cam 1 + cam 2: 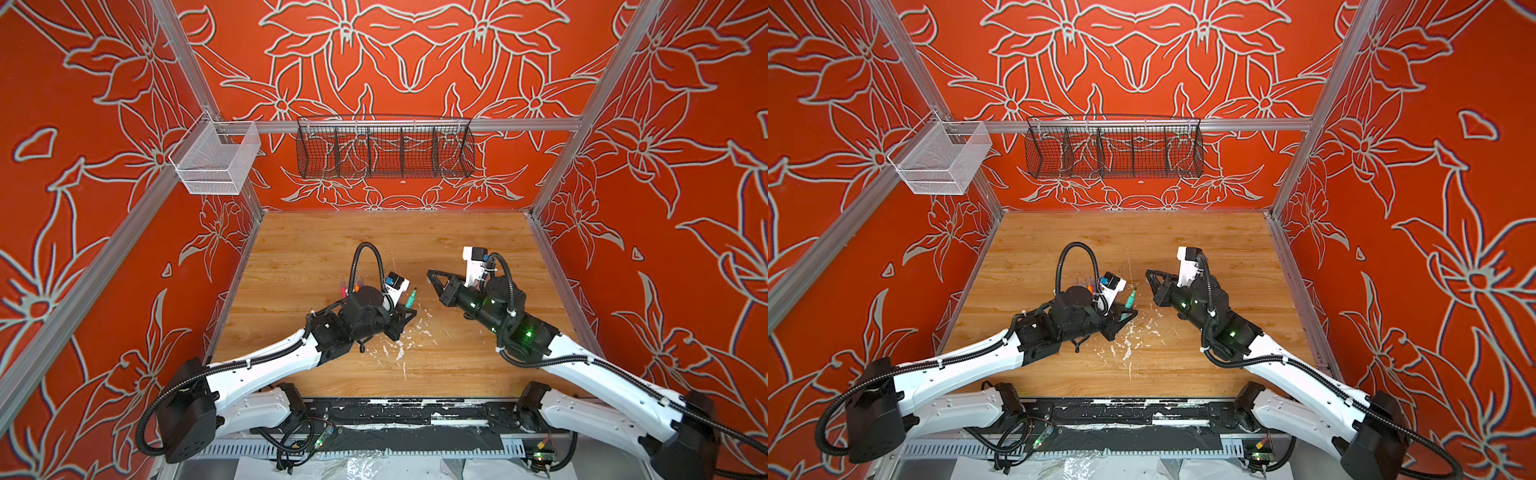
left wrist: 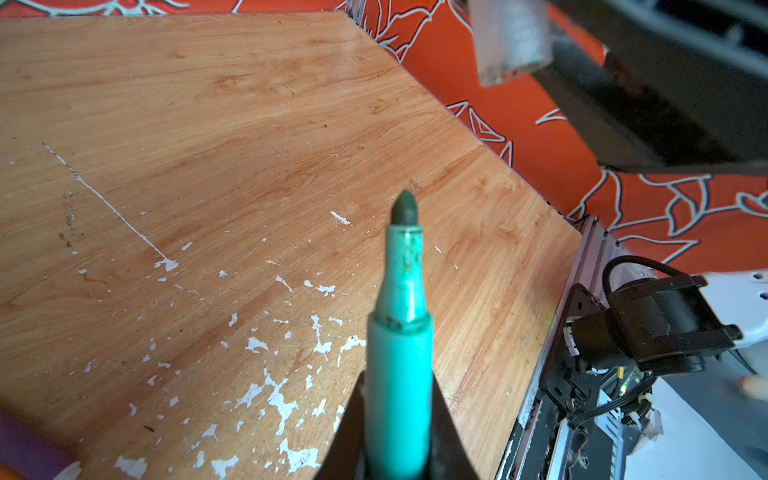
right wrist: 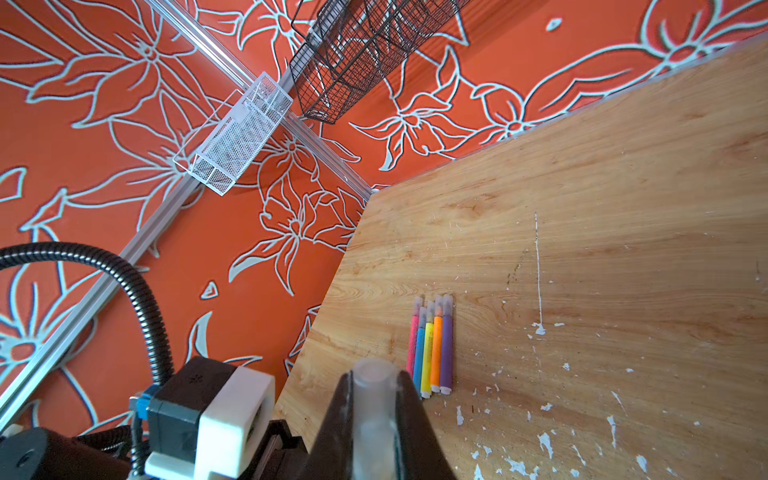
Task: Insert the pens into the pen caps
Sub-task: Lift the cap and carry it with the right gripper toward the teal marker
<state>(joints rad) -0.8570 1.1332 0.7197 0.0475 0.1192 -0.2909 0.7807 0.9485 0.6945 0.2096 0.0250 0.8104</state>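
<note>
A wooden counter (image 1: 311,249) sits below, with two baskets above it: a black wire basket (image 1: 384,149) at twelve o'clock and a white mesh basket (image 1: 216,160) at ten. Five capped pens (image 3: 432,349), pink, blue, yellow, orange and purple, lie side by side at ten o'clock of the left claw (image 2: 397,386). That claw is clamped on the one green pen (image 2: 399,332), uncapped, tip toward one o'clock. The right claw (image 3: 374,376) pinches the single clear cap (image 3: 374,415).
</note>
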